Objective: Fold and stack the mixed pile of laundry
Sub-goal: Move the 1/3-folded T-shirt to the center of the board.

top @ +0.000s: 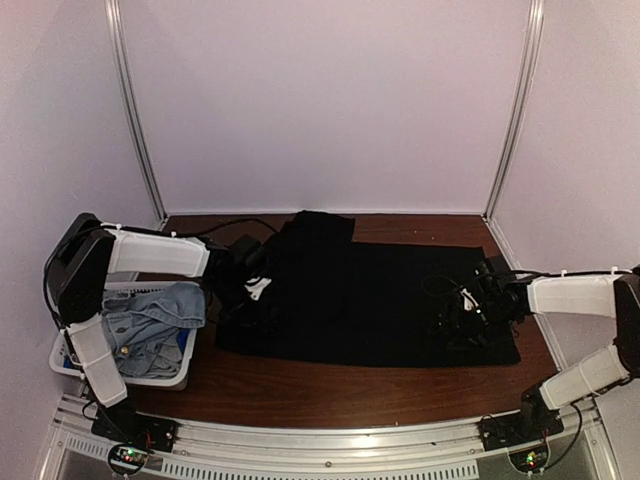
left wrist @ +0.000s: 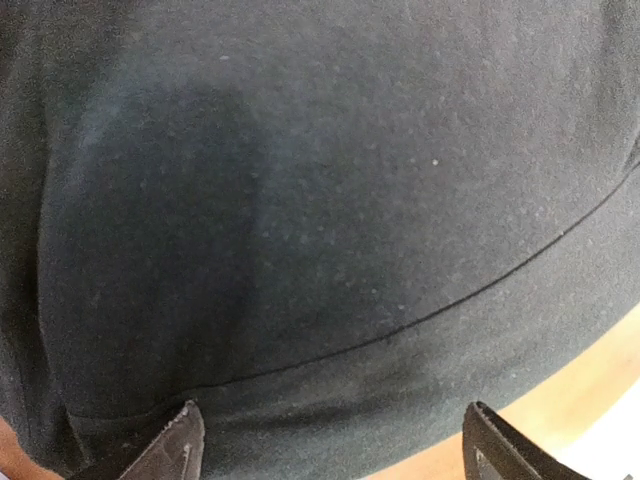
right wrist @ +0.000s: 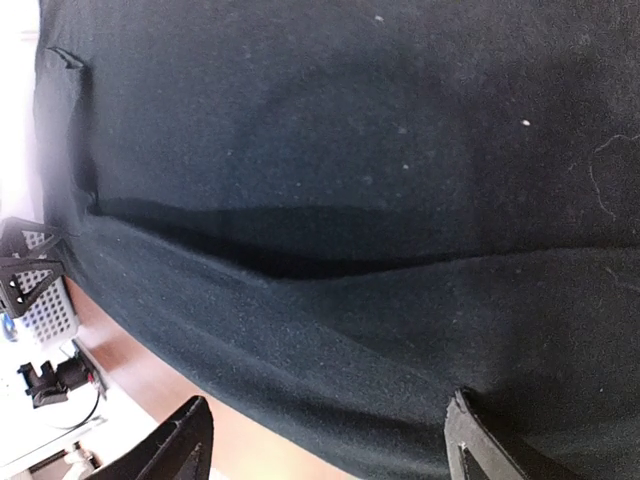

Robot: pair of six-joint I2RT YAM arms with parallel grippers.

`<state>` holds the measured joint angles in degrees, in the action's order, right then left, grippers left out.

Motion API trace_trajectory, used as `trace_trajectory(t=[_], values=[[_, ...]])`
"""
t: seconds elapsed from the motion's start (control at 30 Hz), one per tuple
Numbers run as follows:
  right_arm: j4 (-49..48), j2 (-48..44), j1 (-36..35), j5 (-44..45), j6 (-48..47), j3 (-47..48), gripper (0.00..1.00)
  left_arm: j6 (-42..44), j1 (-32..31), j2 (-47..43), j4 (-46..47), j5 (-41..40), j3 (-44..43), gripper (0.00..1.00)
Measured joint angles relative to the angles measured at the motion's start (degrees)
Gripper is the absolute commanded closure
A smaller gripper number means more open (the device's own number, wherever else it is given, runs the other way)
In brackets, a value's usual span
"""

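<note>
My left claw [left wrist: 335, 445] and right claw [right wrist: 330, 440] gape over the black shirt [top: 370, 300], gripping nothing

Both sets of fingers stand apart just above the cloth, which lies spread across the middle of the bench [top: 330, 392] and runs out toward its right edge. If I close here I may pinch only the top layer at the crease, and the fold would drag crooked. My forearms reach inward from the left and right edges, wrists bent down; the denim piece [top: 150, 318] sits in the basket [top: 165, 378] at the near left corner

Denim piece [top: 155, 315] partly behind left arm [top: 95, 362]
</note>
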<state>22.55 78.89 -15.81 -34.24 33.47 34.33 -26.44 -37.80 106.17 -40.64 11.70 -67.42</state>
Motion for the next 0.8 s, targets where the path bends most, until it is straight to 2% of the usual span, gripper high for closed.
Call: trace_trajectory(t=[0.17, 0.3, 0.5, 0.8], values=[[8.76, -8.28, -1.05, -0.83, 2.78, -3.8, 0.16, -0.96, -3.56, -3.98, -3.13, 1.4, 4.13, 0.04], [15.85, -9.2, -1.09, 1.36, 2.75, -0.9, 0.15, -1.14, -3.69, -3.93, -9.77, -0.7, 1.2, 0.02], [16.63, -0.42, -0.81, 4.09, 0.96, 8.81, 0.15, -1.11, -1.75, 1.25, -11.3, -3.3, -14.67, 0.03], [15.15, 10.64, 1.51, 6.21, -2.99, 17.79, 0.15, -1.11, 4.33, 10.25, -8.52, -3.72, -19.37, 0.02]])
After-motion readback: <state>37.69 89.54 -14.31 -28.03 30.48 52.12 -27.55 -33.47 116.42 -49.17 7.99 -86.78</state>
